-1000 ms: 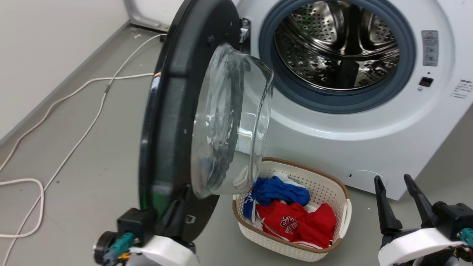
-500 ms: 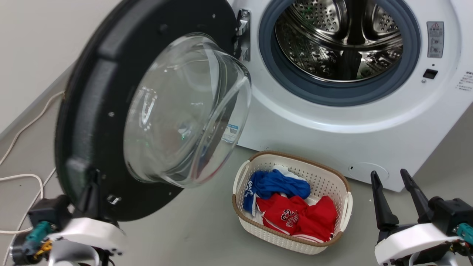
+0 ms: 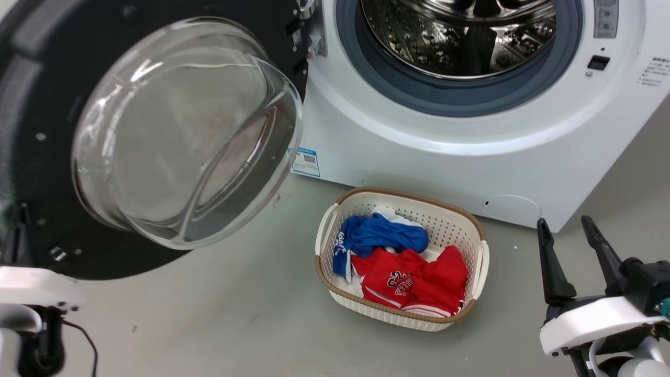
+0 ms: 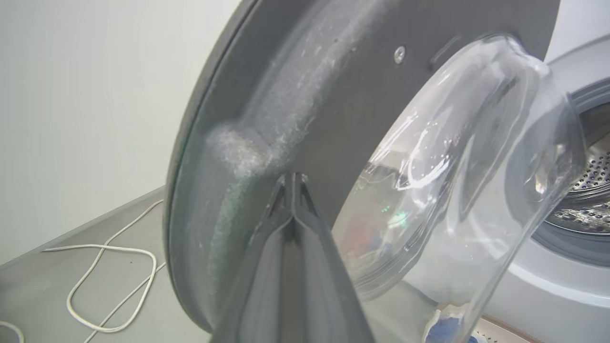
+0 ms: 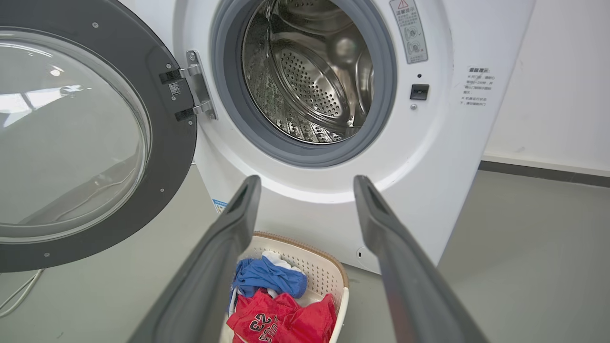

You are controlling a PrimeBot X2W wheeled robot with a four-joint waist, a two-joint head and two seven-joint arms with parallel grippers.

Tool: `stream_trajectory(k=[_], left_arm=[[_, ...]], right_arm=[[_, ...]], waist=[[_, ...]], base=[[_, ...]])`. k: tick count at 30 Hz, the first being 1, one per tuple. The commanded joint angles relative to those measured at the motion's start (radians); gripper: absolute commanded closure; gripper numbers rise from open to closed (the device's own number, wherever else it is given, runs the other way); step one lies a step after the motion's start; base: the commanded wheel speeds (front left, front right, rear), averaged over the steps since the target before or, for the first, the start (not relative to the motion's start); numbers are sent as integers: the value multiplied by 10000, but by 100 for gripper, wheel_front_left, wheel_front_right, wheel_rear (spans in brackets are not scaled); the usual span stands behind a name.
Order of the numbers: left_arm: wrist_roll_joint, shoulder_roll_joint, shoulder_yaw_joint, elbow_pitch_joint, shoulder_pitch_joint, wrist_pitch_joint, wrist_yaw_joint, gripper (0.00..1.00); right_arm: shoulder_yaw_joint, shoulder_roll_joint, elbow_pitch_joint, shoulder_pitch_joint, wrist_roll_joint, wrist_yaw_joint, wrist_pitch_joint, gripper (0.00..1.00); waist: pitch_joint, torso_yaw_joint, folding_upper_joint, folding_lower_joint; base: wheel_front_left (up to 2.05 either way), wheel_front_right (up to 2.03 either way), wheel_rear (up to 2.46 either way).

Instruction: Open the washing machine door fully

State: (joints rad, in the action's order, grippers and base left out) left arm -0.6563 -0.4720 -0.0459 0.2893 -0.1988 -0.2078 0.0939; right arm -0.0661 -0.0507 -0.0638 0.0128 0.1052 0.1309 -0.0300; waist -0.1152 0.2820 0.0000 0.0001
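Washing machine door (image 3: 172, 131) stands wide open, left of the drum opening (image 3: 455, 47), hung on its hinge (image 5: 194, 90) at the door's right edge. It's round, so no long axis. The disc is upright, with inner face and bowl bulge pointing out toward me, roughly the way the machine (image 3: 419, 157) front faces.

Looks: wide black rim with small screws, a dusty film on it in the left wrist view, and a clear glass bowl with glare.

The head view cuts off the door's top and left, and the drum's top too.

Left tool (image 4: 293, 177): fingers pressed together, nothing between them, tips at the inner rim. Can't tell if they touch it.

Right tool (image 3: 564, 221): spread, empty, well apart from the door, over the floor (image 3: 235, 314) right of the basket (image 3: 398, 317) of red and blue clothes.

White cable (image 4: 109, 267) lies on the floor beyond the door.
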Motion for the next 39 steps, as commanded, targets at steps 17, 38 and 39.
stream_trajectory(k=[17, 38, 39], left_arm=[[171, -311, 64, 2266, -1252, -430, -638, 100], [1722, 983, 1922, -3491, 3245, 881, 1524, 100], [1731, 1014, 2062, -3595, 3228, 971, 1477, 100]], right_arm=[[-202, 10, -6, 98, 34, -3, 46, 0], [-272, 10, 413, -844, 422, -3, -286, 0], [-255, 10, 402, -871, 421, -3, -267, 0]], waist=[[76, 2, 0, -1], [1353, -283, 0, -1], [1365, -354, 0, -1]], base=[[0, 0, 0], [0, 0, 0], [0, 0, 0]])
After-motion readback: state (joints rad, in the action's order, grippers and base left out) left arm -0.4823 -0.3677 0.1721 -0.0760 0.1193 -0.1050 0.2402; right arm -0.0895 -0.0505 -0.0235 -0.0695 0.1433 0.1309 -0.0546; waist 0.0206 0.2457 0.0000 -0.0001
